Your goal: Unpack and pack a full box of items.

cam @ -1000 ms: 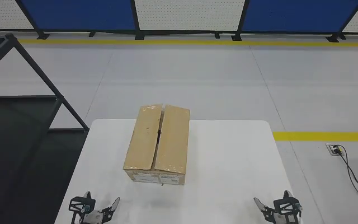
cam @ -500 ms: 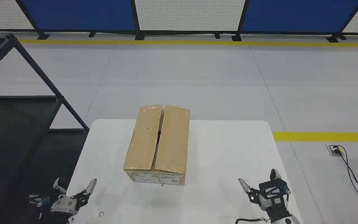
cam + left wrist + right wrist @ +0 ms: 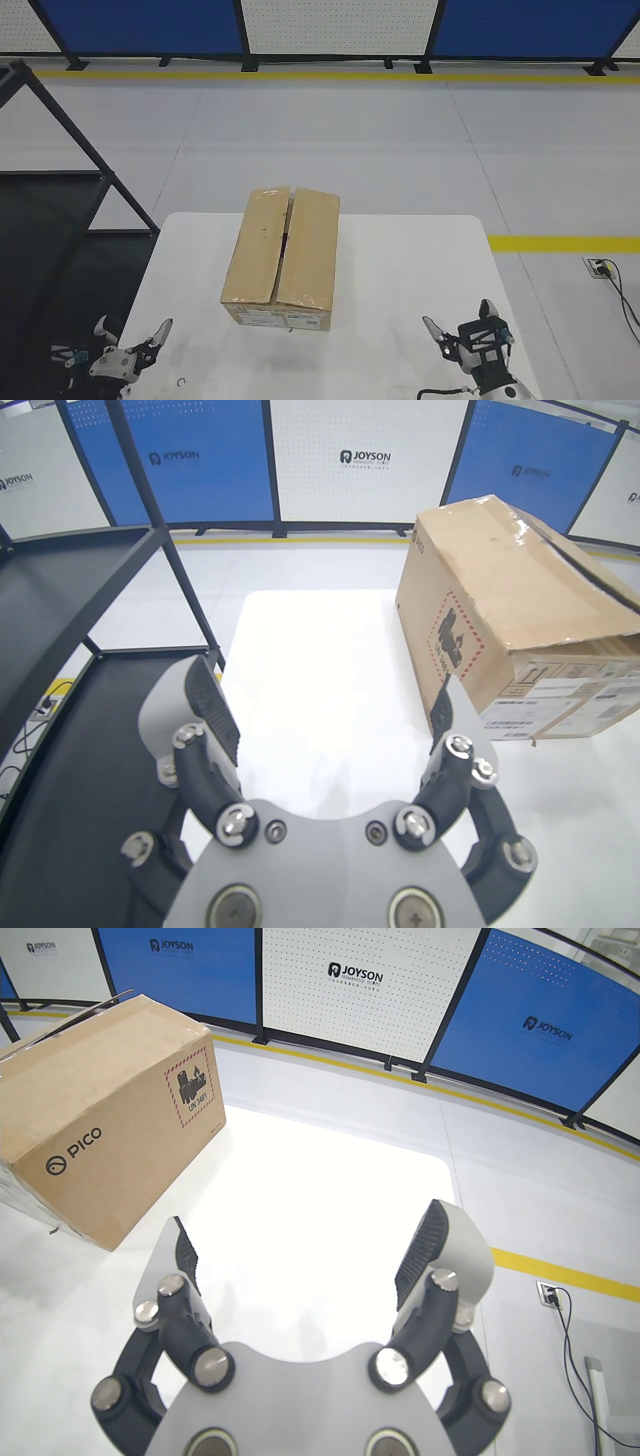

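A brown cardboard box stands on the white table, its two top flaps folded down with a dark seam between them. My left gripper hovers open at the table's near left corner, short of the box; in its own view the gripper holds nothing. My right gripper is open near the table's near right corner, well to the right of the box, and the gripper is empty.
A black metal shelf rack stands just left of the table, its tray close beside my left gripper. Blue and white partition panels line the far floor. A socket with a cable sits on the floor at right.
Over the last second my left gripper shifted left toward the table's corner, and my right gripper moved slightly forward. The box has stayed put.
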